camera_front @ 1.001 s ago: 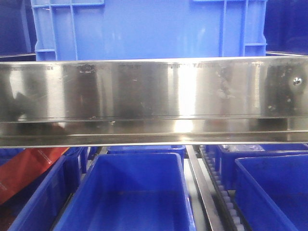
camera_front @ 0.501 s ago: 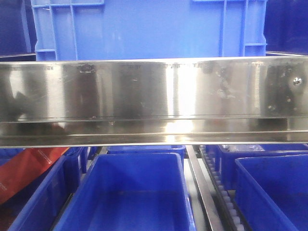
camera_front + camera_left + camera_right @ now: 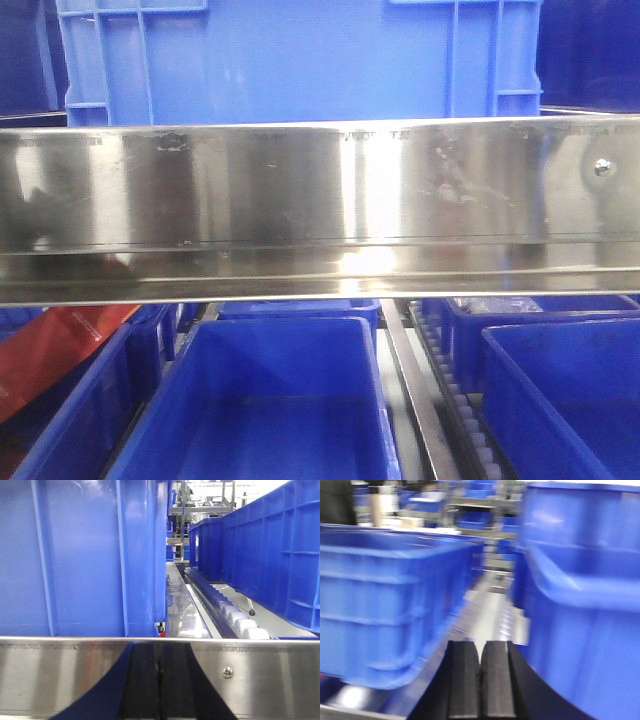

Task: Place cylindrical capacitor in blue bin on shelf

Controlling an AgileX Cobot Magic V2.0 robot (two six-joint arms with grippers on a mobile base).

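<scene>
In the front view we see no capacitor and neither claw; the wide steel rail of the shelf (image 3: 320,210) fills the middle. A large blue crate (image 3: 300,60) sits above it, and an open blue bin (image 3: 262,400) waits below, nothing visible in the part we can see. We judge the placing not yet done.

In the left wrist view the left claw (image 3: 160,680) is clenched, pads touching, nothing between them. It sits close in front of the rail, facing a narrow lane between the crate wall (image 3: 80,555) and a row of white rollers (image 3: 237,622).

The right wrist view is blurred. The right claw (image 3: 480,680) is also clenched and empty, aimed at a tight gap between two bins (image 3: 385,600). The capacitor appears in no view.
</scene>
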